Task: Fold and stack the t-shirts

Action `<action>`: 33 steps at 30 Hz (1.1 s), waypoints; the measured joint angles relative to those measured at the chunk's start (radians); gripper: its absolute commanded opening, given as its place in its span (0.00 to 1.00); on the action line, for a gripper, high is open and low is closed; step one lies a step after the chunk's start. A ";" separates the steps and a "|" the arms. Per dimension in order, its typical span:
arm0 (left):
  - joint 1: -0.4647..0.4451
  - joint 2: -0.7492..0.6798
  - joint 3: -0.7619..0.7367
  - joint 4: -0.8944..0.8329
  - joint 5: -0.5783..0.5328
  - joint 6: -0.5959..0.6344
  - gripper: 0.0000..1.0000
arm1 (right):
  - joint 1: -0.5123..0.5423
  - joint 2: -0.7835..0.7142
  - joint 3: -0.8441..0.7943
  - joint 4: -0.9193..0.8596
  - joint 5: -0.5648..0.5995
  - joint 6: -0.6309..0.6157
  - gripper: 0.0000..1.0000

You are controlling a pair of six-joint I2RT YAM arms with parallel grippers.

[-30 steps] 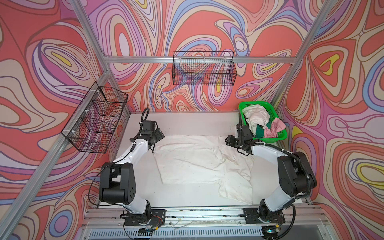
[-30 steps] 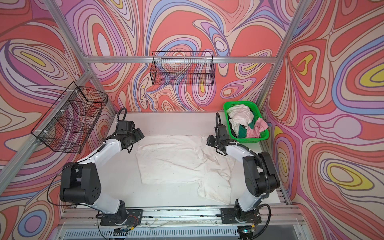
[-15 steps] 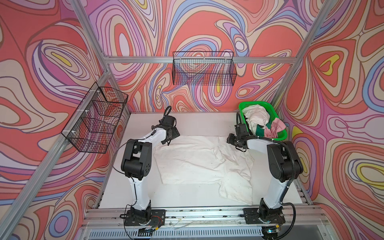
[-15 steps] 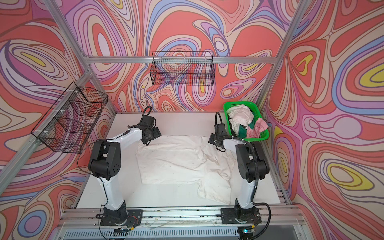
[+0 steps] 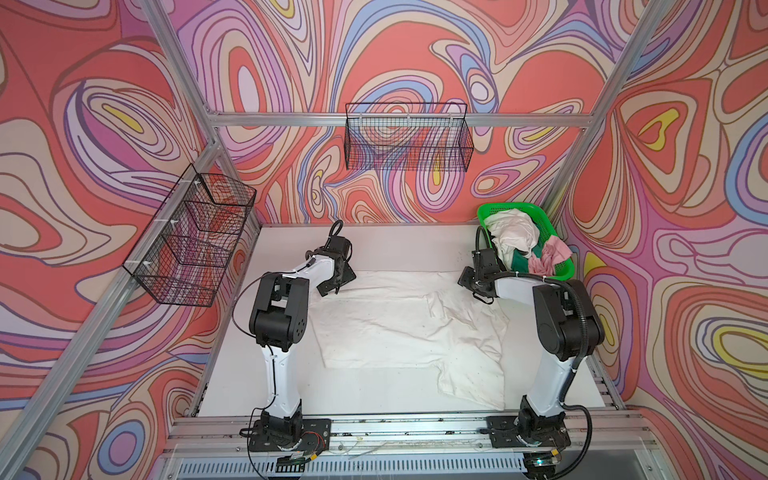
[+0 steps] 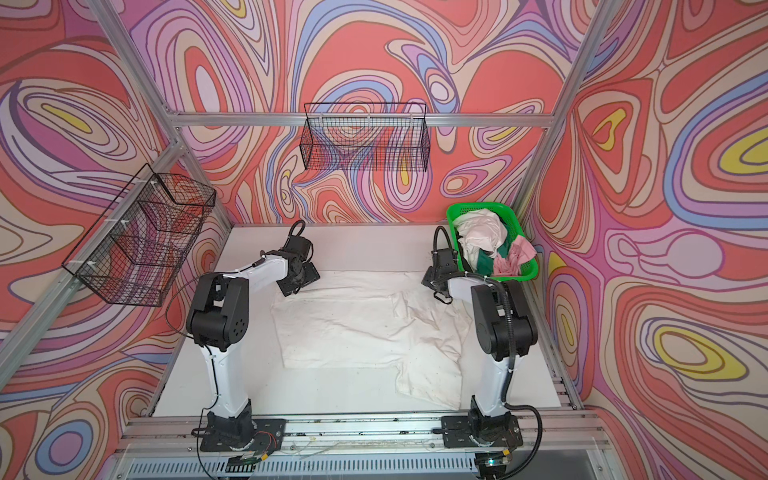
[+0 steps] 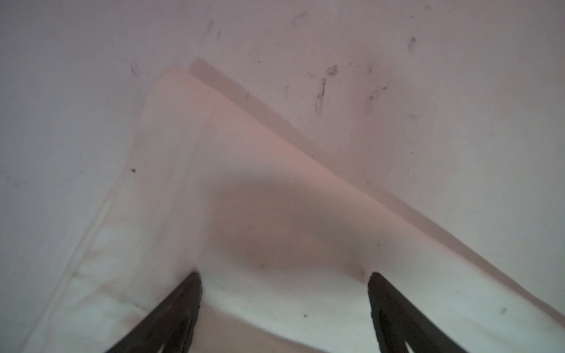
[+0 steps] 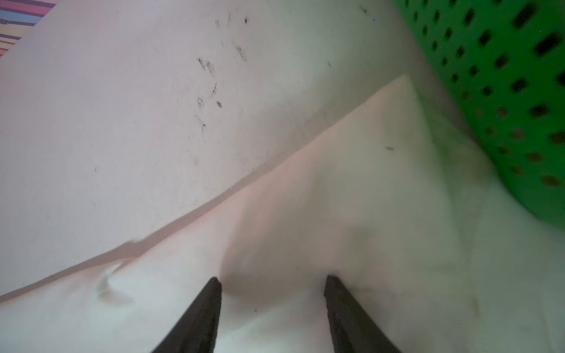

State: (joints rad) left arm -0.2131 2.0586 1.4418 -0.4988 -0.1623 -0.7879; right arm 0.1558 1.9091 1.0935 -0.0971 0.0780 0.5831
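White t-shirt point(image 5: 386, 324) lay spread flat mid-table point(image 5: 395, 245), far hem parallel to back edge. Left claw point(image 7: 283, 275), jaws wide, sat over hem's left corner. Right claw point(image 8: 272, 278), jaws narrower, sat over right corner beside green basket point(image 5: 519, 206). Neither appeared to grip cloth.

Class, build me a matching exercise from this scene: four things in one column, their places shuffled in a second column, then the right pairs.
Things:
1. large white t-shirt
2. pale pink t-shirt
3. left gripper
4. long wire basket

Places:
A. hung on the back wall
B. spread on the table
C. in the green basket
D. at the spread shirt's far left corner

Pairs: 1-B, 2-C, 3-D, 4-A.
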 measured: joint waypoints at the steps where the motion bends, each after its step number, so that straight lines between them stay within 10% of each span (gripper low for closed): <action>1: 0.006 0.000 0.000 0.000 0.000 0.000 0.88 | 0.000 0.000 0.000 0.000 -0.002 0.002 0.58; 23: 0.030 0.137 0.229 -0.058 0.012 0.101 0.93 | -0.013 0.106 0.164 -0.037 -0.048 0.021 0.59; 33: 0.051 -0.521 -0.118 0.019 0.087 0.026 1.00 | 0.019 -0.248 0.032 -0.135 0.001 -0.007 0.63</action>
State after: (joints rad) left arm -0.1619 1.5375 1.3235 -0.4793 -0.0757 -0.7616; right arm 0.1745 1.6615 1.1259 -0.2321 0.0792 0.5762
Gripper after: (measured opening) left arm 0.999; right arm 0.627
